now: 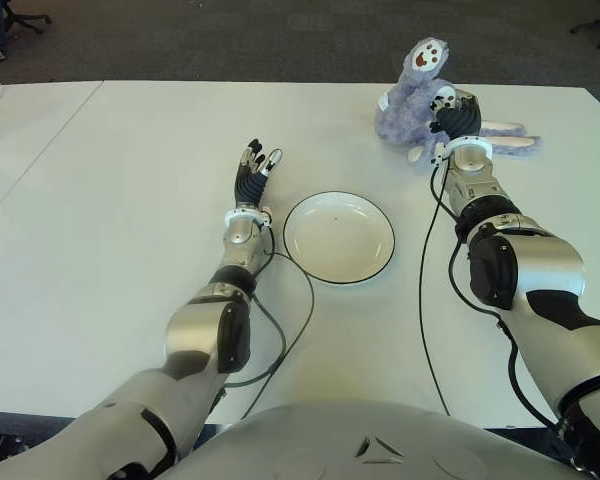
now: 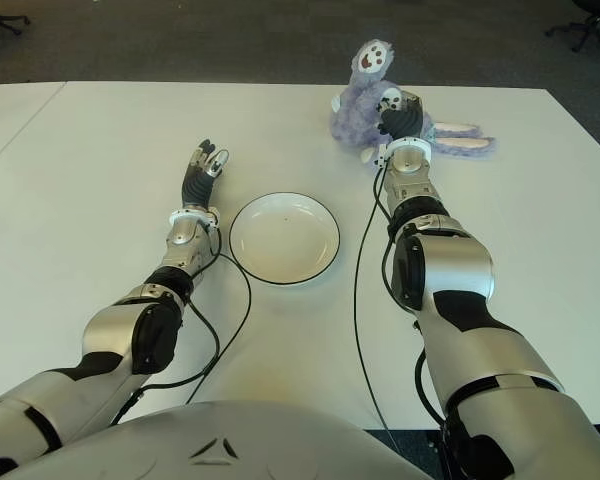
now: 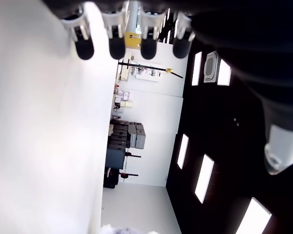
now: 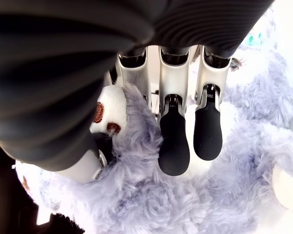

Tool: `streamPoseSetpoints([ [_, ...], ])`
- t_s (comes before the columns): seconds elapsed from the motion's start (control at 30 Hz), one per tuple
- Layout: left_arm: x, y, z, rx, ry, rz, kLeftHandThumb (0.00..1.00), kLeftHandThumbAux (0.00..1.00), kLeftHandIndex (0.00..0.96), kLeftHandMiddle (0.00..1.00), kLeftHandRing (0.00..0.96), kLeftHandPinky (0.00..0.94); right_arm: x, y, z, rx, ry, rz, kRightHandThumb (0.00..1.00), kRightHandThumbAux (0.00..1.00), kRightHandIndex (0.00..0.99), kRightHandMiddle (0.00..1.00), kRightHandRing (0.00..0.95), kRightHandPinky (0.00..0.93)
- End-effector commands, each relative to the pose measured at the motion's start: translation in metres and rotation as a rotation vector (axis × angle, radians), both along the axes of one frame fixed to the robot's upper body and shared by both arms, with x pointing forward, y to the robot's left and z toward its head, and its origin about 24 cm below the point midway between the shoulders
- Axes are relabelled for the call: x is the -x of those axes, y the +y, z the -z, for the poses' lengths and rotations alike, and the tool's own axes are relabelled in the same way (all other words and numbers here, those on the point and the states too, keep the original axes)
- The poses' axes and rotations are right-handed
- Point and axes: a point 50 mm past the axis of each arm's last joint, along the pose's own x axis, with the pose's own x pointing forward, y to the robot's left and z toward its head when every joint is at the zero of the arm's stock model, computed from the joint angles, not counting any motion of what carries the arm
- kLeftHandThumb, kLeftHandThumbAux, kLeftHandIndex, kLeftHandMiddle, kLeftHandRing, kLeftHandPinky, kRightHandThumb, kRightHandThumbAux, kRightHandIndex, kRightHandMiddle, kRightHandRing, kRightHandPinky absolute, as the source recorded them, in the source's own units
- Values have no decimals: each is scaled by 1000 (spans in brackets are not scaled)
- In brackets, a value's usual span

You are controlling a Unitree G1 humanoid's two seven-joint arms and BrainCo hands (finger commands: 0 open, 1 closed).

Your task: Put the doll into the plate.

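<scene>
A fluffy purple doll [image 1: 408,108] with white paws sits on the white table [image 1: 130,200] near its far right edge, face turned up. My right hand [image 1: 457,116] is pressed into the doll's right side. In the right wrist view its fingers [image 4: 174,146] curl into the fur [image 4: 136,200], with the thumb beside a white paw [image 4: 107,112]. An empty white plate [image 1: 338,237] with a dark rim lies mid-table, nearer to me than the doll. My left hand [image 1: 256,164] shows just left of the plate, its fingers [image 3: 117,48] straight and holding nothing.
Black cables [image 1: 425,300] run along both forearms over the table. The table's far edge [image 1: 280,83] passes just behind the doll, with dark carpet beyond it. An office chair base [image 1: 25,18] stands at the far left.
</scene>
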Motion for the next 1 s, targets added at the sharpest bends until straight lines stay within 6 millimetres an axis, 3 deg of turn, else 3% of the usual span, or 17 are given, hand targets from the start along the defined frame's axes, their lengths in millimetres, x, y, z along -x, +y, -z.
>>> streamPoseSetpoints([
  [0.03,82,-10,93,89,474,2,0,523,0,19,0,0,-9,2,-47,6,-207,-1,702,713,432,682,705,686],
  [0.13,81,-11,92,81,467,3,0,525,0,21,0,0,-8,2,-61,-5,-300,-1,702,713,432,721,760,786],
  [0.23,82,-11,93,81,475,3,0,534,5,24,0,0,-7,3,-66,-26,-350,-8,700,716,433,770,807,816],
  [0.77,81,-10,92,67,462,8,0,519,11,17,0,0,-1,5,-112,18,-616,-102,697,721,434,801,840,824],
  [1.0,81,-10,92,54,471,8,0,525,6,14,0,0,2,11,-123,65,-692,-129,689,725,435,807,839,809],
])
